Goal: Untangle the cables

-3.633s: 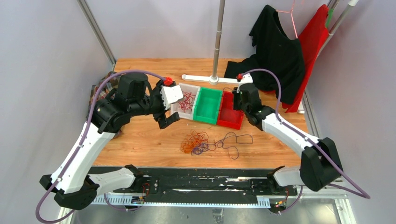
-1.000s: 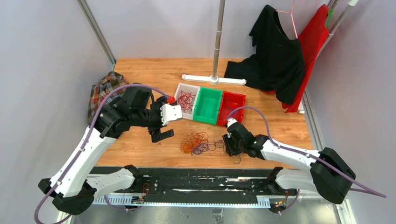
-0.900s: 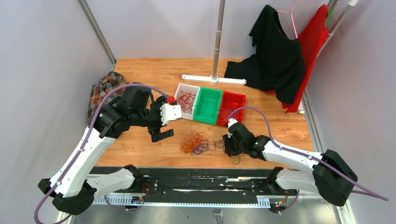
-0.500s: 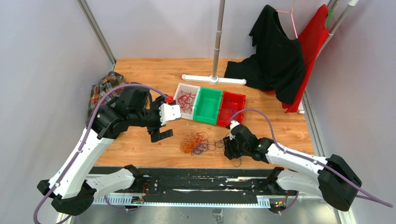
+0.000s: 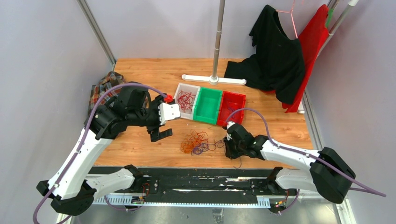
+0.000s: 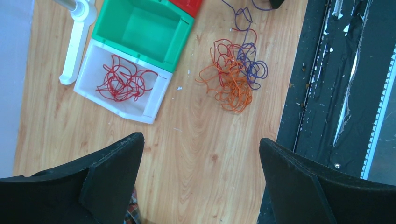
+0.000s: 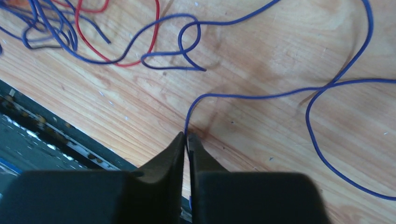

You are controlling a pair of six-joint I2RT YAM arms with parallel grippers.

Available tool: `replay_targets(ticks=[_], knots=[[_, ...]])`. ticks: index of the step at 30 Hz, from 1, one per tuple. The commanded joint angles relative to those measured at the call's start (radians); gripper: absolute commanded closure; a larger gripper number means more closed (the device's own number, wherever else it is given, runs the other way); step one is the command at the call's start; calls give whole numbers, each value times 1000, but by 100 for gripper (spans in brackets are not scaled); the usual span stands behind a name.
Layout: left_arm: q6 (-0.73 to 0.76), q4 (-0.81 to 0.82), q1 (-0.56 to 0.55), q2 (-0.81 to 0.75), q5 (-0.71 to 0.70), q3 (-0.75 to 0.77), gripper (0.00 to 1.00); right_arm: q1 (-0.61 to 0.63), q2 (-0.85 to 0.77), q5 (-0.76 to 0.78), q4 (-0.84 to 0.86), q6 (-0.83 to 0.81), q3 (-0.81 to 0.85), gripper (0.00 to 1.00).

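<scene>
- Three plastic bins: white bin (image 6: 156, 95), green bin (image 6: 140, 30), red bin (image 5: 229, 123).
- One tangled clump of thin orange, purple and red cables (image 5: 194, 142).
- One bundle of red cables (image 6: 121, 84).
- Two white-and-black robot arms: left arm (image 5: 81, 154), right arm (image 5: 292, 156).
- Two hanging garments: black garment (image 5: 275, 56), red garment (image 5: 313, 46).
- One plaid cloth (image 5: 100, 91).
- One upright metal pole (image 5: 217, 37).

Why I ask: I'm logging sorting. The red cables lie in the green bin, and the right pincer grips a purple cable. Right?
No: the left wrist view shows the red cables in the white bin; the right pincer does grip a purple cable.
</scene>
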Motion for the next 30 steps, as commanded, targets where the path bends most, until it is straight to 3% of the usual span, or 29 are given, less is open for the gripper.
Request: replay_targets(ticks=[1,11,17,22,25,28,30], knots=[[-4,-8,-6,-20,15,22,2,27,5,2,-88,22,44,98],[-18,-12,-6,-18,33,14,2,31,-171,36,-223,32,419,99],[-46,0,-6,9,97,57,2,32,-116,-46,-221,9,741,99],[-177,156,-6,-8,164,13,2,39,-29,-175,-155,22,951,99],[-222,227,-6,-11,182,-18,2,55,10,-180,-166,0,1022,99],[-213,227,-6,-14,161,-36,2,55,4,-36,-234,-27,976,99],[-191,227,-6,-30,154,-62,2,55,-33,89,-260,-50,886,84]])
